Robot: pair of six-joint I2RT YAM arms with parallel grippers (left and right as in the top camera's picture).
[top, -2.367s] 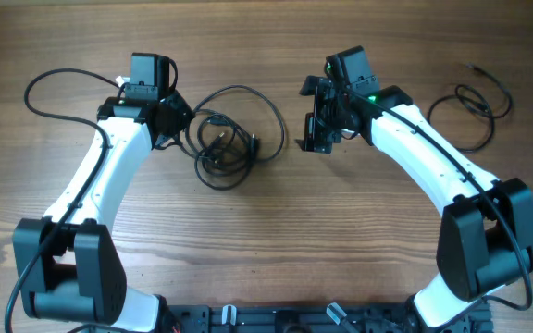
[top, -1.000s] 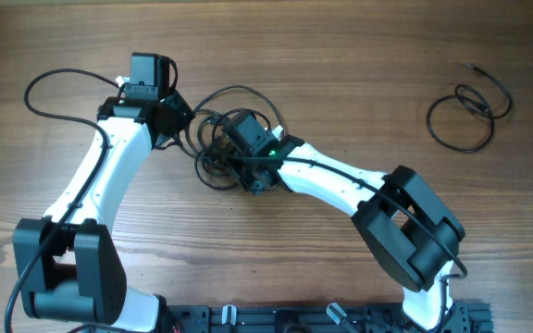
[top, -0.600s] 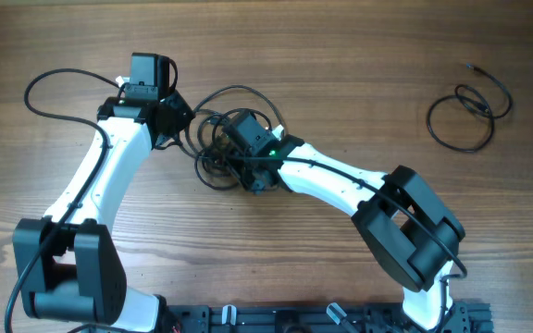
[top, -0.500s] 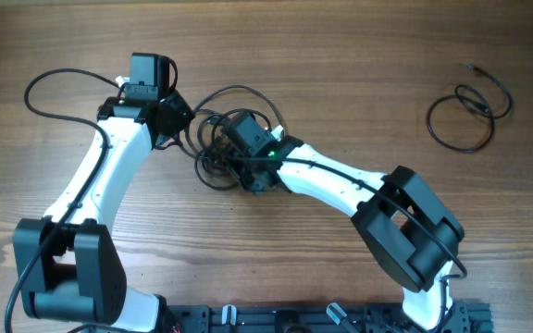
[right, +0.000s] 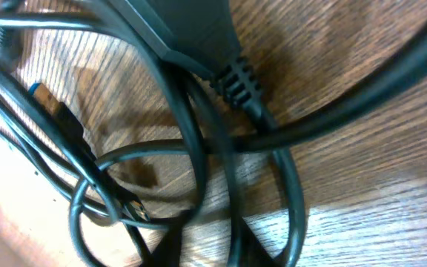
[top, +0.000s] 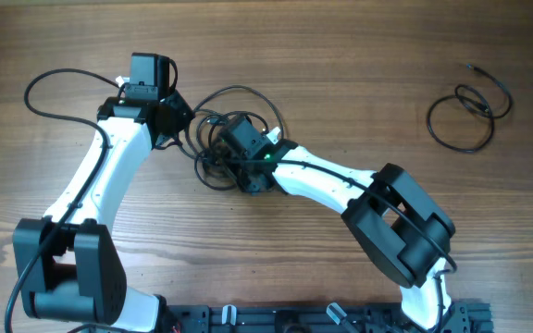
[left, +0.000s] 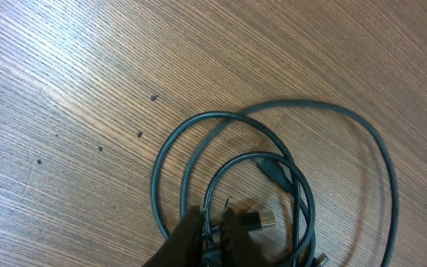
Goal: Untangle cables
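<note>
Cables [right: 310,127], thin black tangled loops, right pincer closing on them [right: 206,248].

The cables [top: 209,165] lay on the desk [top: 340,55] between left hand [top: 185,129] and right hand [top: 245,176] — another coil [top: 475,102] well apart, far right.

Matt wood-grain table [top: 340,55], smooth rubbery cables [left: 302,103]

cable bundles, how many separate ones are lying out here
2: a tangled bundle in the middle, and a small loose coil alone at the far right. Cords within the tangle may be hidden.
</note>
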